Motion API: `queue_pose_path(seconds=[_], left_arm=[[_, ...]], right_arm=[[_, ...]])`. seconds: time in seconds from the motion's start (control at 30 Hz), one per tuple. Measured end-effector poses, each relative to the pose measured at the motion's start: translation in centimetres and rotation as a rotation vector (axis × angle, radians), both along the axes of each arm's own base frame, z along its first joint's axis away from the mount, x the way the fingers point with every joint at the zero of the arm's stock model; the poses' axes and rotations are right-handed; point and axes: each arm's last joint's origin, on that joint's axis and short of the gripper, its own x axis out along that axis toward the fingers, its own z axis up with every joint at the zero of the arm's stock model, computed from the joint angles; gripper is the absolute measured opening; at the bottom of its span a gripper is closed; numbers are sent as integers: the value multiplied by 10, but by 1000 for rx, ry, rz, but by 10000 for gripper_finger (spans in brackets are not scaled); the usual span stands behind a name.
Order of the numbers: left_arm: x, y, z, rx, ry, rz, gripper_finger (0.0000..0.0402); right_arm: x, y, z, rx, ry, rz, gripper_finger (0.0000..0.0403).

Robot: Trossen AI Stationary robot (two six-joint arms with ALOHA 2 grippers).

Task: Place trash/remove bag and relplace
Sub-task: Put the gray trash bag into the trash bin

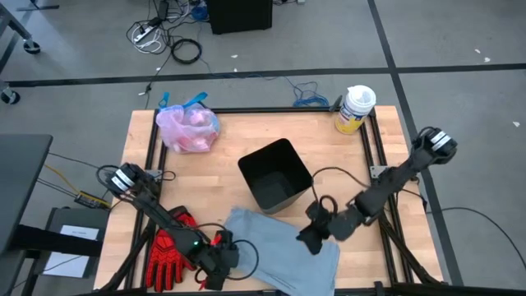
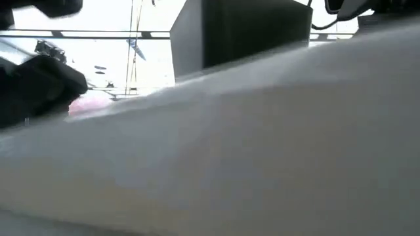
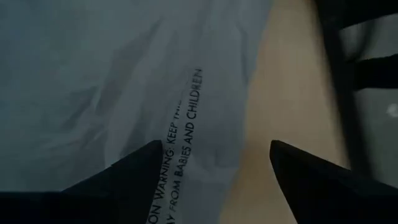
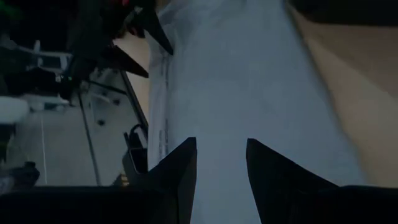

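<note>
Down on the pale wooden table (image 1: 246,131), a flat grey-blue plastic liner (image 1: 283,247) lies spread at six o'clock, just in front of the black square waste bin (image 1: 275,175) standing open and unlined at the centre. Printed in dark capitals along the liner's edge, the left wrist view catches "WARNING: KEEP THIS" and "AWAY FROM BABIES AND CHILDREN" (image 3: 180,149), partly cut off by a fold.

The left gripper (image 1: 215,261) sits low at seven o'clock, at the liner's left edge, its two dark fingers (image 3: 124,177) spread wide with the printed edge lying between them; nothing is pinched. Just beside that arm, a pair of red gloves (image 1: 168,251) rests on the table.

The right gripper (image 1: 312,234) is raised over the liner's right half at five o'clock. Its fingers (image 4: 180,171) stand at a narrow gap over the grey-blue plastic; whether they actually pinch the sheet, I cannot tell.

Over at eleven o'clock, the translucent pink bag with blue drawstring ties (image 1: 187,127) sits bundled and full, well apart from the bin. At one o'clock, on the table's corner, stands a yellow tub with a white lid (image 1: 355,109); its label is too small to read.

The low view is mostly filled by the liner, with the bin (image 2: 243,29) rising dark behind it.
</note>
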Motion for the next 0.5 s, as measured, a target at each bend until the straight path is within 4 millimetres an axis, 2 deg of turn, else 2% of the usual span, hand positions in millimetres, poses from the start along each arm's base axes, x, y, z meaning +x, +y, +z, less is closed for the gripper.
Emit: queue_pose_path(seconds=[0.17,0.27,0.37,0.5], left_arm=[[3,2,-4,6,1,85,308],[5,6,-1,38,-9,183,292],[10,2,12,65,-35,170,252],[16,-3,29,98,-51,108,173]], right_arm=[[5,22,-12,28,-81,-38,127],[6,29,-19,24,-87,-37,123],[6,33,-21,36,-94,-29,115],[5,33,-20,31,-98,-26,102]])
